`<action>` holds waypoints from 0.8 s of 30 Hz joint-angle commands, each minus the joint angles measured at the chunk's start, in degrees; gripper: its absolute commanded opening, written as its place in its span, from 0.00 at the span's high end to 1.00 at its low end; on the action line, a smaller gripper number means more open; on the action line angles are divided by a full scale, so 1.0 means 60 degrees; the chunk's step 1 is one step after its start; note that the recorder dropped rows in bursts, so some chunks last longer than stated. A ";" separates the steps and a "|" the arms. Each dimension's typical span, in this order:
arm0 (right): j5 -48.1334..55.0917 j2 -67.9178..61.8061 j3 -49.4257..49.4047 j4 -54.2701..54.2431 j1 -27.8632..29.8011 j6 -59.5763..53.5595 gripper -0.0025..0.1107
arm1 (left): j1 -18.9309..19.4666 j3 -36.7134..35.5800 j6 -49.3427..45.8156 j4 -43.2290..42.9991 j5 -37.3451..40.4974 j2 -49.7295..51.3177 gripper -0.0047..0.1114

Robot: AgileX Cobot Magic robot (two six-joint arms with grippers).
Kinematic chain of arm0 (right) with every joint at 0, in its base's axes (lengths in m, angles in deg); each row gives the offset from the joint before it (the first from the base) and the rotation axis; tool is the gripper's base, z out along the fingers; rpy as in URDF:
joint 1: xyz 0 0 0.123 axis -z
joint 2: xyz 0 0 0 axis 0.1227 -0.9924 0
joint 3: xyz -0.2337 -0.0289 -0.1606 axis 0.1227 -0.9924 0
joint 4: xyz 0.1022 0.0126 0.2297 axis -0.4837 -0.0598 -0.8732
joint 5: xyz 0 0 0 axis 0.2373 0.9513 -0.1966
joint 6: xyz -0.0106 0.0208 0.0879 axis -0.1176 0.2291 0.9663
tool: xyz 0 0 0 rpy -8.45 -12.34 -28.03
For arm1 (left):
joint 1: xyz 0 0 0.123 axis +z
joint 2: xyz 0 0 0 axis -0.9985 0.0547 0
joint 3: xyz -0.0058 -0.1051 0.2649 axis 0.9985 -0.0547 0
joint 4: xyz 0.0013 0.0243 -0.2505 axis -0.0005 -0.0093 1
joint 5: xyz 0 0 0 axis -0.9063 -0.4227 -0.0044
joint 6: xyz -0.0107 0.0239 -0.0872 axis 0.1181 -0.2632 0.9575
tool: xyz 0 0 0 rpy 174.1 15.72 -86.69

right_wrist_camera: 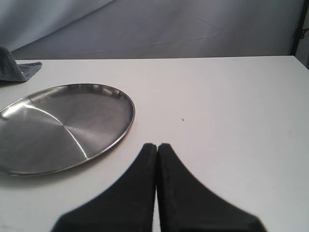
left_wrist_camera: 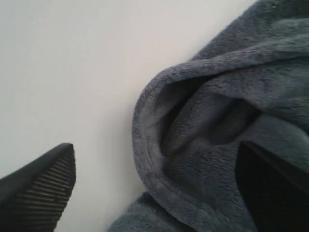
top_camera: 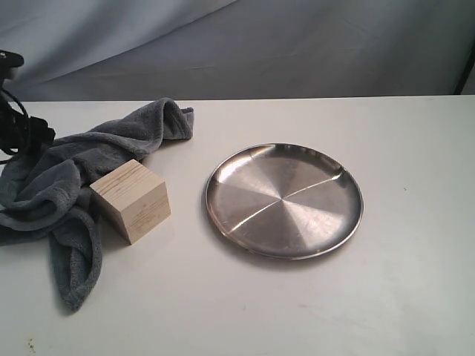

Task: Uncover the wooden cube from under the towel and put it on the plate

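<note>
The wooden cube (top_camera: 132, 199) stands bare on the white table, its left side against the towel (top_camera: 52, 185). That towel lies crumpled at the table's left, dark grey-blue and fluffy. To the right of the cube, a short gap away, the steel plate (top_camera: 284, 200) sits with nothing on it. My left gripper (left_wrist_camera: 154, 159) is open, its fingers spread wide over a hemmed fold of the towel (left_wrist_camera: 217, 121) and holding nothing. My right gripper (right_wrist_camera: 157, 145) is shut with nothing in it, low over the table beside the plate (right_wrist_camera: 63, 125). It does not show in the exterior view.
Part of the left arm and its cables (top_camera: 16, 133) shows at the exterior view's left edge, behind the towel. A grey cloth backdrop (top_camera: 297, 44) hangs behind the table. Bare white tabletop (top_camera: 415, 282) lies right of and in front of the plate.
</note>
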State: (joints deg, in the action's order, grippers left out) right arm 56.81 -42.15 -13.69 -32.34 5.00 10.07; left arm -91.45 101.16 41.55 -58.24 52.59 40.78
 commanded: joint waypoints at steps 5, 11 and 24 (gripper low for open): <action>0.0014 0.0010 -0.0010 -0.0005 -0.0043 0.0031 0.98 | -0.0018 0.0063 -0.3819 0.3761 0.0035 -0.1434 0.73; 0.0014 0.0010 -0.0010 -0.0005 -0.0043 0.0031 0.98 | -0.0074 0.0063 -0.5304 0.5634 0.0281 -0.1858 0.94; 0.0014 0.0010 -0.0010 -0.0005 -0.0043 0.0031 0.98 | -0.2865 0.1505 -0.5739 0.4852 0.3108 -0.1045 0.96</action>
State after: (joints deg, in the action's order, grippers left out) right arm 56.81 -42.15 -13.69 -32.34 5.00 10.07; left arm -106.39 105.52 3.69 -26.34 63.85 31.68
